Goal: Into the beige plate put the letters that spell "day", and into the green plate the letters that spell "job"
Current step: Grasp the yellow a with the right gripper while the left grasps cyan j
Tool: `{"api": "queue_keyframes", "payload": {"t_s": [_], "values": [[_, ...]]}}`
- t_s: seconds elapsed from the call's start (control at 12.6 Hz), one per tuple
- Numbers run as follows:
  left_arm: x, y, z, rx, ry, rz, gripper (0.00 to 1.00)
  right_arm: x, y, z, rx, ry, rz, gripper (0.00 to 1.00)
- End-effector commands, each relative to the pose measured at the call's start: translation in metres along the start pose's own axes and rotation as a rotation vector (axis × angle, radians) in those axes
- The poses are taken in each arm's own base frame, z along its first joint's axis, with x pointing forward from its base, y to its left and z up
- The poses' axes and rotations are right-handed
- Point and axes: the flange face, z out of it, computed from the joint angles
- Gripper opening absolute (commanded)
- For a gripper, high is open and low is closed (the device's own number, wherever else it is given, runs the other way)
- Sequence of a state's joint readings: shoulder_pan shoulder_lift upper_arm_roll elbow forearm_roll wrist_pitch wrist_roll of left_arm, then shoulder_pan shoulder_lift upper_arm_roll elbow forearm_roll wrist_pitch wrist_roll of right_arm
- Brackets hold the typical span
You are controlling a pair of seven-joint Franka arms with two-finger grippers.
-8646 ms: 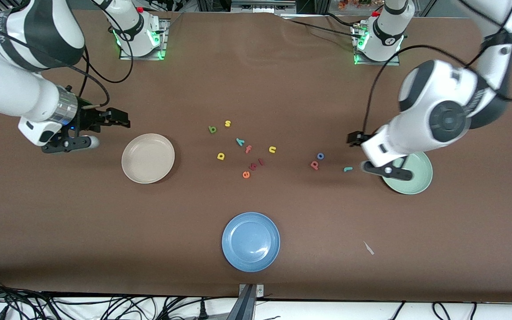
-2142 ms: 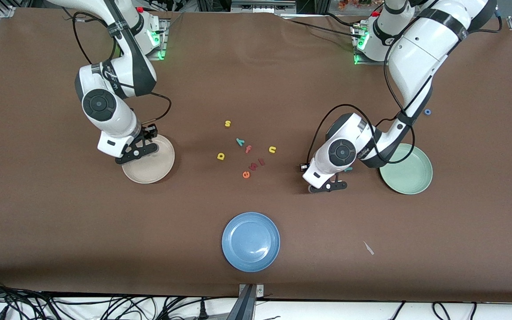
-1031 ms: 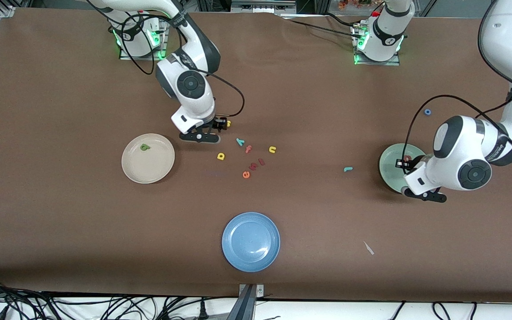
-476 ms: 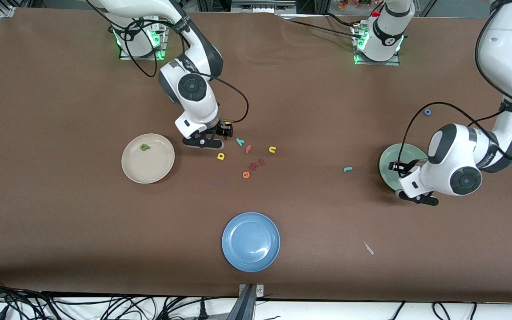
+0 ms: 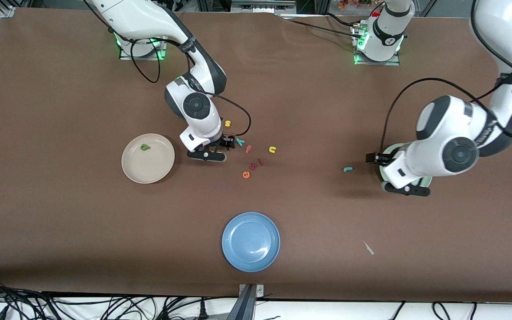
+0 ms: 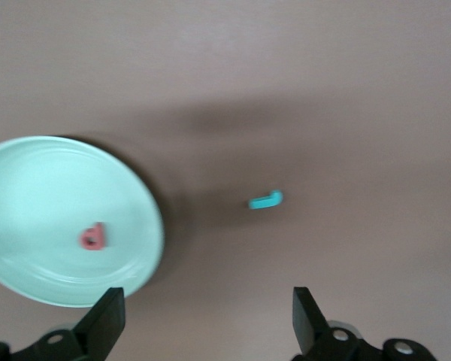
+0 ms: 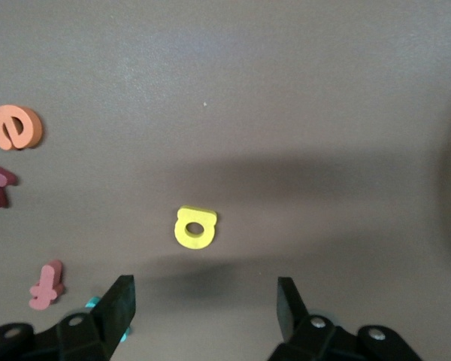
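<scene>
Letters for "job": the red letter (image 6: 93,238) now lies in the green plate (image 6: 30,173), and the left claw (image 6: 207,331) has stayed fully apart. Your left claw holds nothing and hangs over the surface (image 5: 60,222) at the plate's edge, with the "j" (image 5: 348,169) just beside it. Your right claw (image 7: 203,316), also apart and empty, has come down over the yellow letter (image 7: 195,227). The green letter (image 5: 144,147) sits in the beige plate (image 5: 145,173).
</scene>
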State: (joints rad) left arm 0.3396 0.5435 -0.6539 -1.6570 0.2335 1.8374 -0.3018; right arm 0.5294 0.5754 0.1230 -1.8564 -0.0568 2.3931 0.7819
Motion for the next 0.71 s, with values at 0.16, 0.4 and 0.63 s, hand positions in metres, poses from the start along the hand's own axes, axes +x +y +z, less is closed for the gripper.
{"api": "queue_keyframes", "payload": {"t_s": [0.16, 0.4, 0.63], "values": [[0.011, 0.043, 0.076, -0.038, 0.047, -0.074, 0.89, 0.012, -0.008, 0.019, -0.005, 0.024, -0.027, 0.81], [0.004, 0.040, 0.116, -0.037, 0.078, -0.128, 0.89, 0.013, -0.010, 0.023, -0.007, 0.024, -0.024, 0.80], [0.004, 0.035, 0.138, -0.011, 0.068, -0.190, 0.89, 0.015, -0.011, 0.030, -0.015, 0.025, -0.031, 0.78]]}}
